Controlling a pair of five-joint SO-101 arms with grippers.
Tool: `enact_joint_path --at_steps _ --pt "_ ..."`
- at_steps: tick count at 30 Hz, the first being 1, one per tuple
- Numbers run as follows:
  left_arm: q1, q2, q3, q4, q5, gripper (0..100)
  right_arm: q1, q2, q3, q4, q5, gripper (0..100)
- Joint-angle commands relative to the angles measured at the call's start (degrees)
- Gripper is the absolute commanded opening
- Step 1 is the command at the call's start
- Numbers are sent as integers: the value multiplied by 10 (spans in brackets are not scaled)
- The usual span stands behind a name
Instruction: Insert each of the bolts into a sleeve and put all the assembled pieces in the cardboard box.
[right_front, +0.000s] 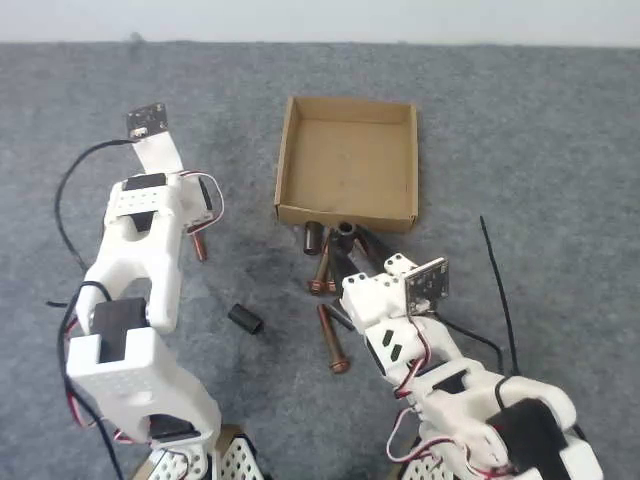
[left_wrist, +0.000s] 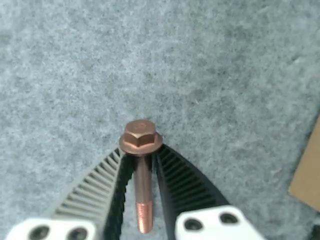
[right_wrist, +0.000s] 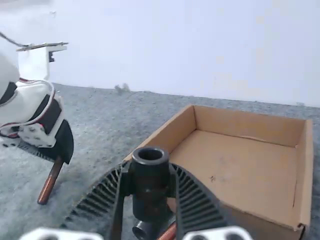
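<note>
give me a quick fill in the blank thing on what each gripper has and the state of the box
1. The left gripper is shut on a copper-coloured ____.
2. The right gripper holds a black ____ upright, its open end facing up.
3. Inside, the cardboard box is ____.

Missing words: bolt; sleeve; empty.

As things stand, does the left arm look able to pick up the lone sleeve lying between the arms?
Probably not: the left gripper is shut on a bolt, though nothing crowds the sleeve.
</note>
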Motion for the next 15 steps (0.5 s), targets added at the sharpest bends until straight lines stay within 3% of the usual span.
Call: enact_joint_path --at_steps 1,15 --pt "3 -9 -15 -11 -4 13 -6 -28 9 -10 -4 7" --pt "3 -9 -15 -11 -4 13 -24 -26 -22 -7 -4 6"
